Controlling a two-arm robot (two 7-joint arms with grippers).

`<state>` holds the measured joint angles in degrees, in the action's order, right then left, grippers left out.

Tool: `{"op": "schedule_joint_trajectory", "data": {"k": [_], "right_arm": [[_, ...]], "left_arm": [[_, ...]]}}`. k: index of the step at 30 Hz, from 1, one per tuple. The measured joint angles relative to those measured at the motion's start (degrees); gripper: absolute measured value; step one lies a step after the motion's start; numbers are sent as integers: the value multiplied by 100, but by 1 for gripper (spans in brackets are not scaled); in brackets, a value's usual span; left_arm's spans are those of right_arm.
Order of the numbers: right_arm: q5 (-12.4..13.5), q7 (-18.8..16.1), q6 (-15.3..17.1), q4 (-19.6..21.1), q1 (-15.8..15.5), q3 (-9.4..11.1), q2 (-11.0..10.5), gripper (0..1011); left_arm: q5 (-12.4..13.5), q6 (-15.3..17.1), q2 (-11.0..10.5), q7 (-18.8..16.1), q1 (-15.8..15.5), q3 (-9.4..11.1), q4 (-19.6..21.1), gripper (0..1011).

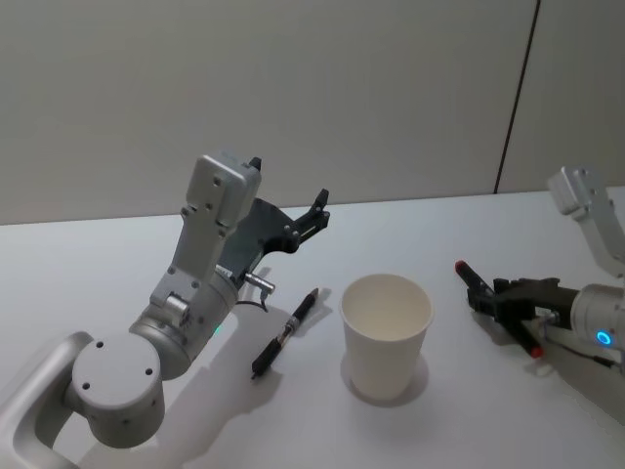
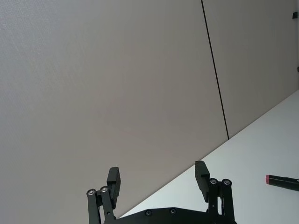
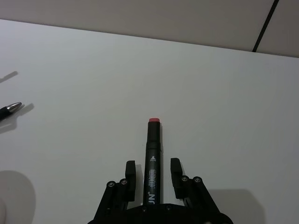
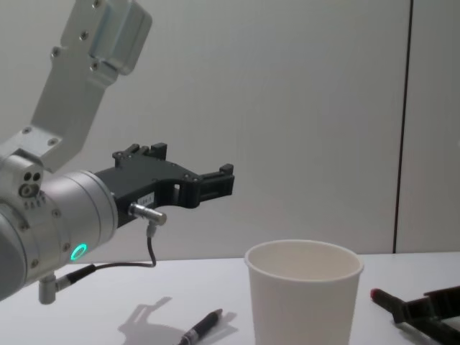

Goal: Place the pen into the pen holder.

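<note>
Table [image 1: 117, 254]: white, carries all items.
Left pincer [image 2: 158, 173]: raised above the table left of the cup, fingers spread wide, empty.
Cup [image 1: 384, 337]: white paper, upright, empty.
Right pincer [image 3: 153, 164]: low, right of the cup, fingers narrowly apart astride the marker, not touching it.
Marker [image 3: 154, 140]: black, red-tipped, right of the cup.
Pen [image 1: 283, 337]: black, lying just left of the cup.

Pen [image 4: 204, 328] lies left of pen holder [image 4: 302, 298].
</note>
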<state>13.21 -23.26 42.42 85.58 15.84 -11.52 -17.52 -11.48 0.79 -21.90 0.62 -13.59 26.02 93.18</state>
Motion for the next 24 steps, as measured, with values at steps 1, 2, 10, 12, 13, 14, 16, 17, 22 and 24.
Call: {"op": "schedule_joint_trajectory", "data": {"k": [1,2,10,12,13,14,16,17,22,24], "right_arm": [[0,0,0,0,0,0,1,447],[0,0,0,0,0,0,0,437],[0,0,0,0,0,0,0,388],[0,0,0,0,0,0,0,375],[0,0,0,0,0,0,0,368],[0,0,0,0,0,0,1,357],[0,0,0,0,0,0,0,351],[0,0,0,0,0,0,0,341],[0,0,2,0,0,0,0,308],[0,0,2,0,0,0,0,300]], "left_arm": [[0,0,0,0,0,0,0,1001],[0,0,0,0,0,0,0,1001],[0,0,0,0,0,0,0,1001],[0,0,0,0,0,0,0,1001],[0,0,0,0,0,0,0,1001],[0,0,0,0,0,0,0,1001],[0,0,0,0,0,0,0,1001],[0,0,0,0,0,0,0,1001],[0,0,0,0,0,0,0,1001],[0,0,0,0,0,0,0,1001]]}}
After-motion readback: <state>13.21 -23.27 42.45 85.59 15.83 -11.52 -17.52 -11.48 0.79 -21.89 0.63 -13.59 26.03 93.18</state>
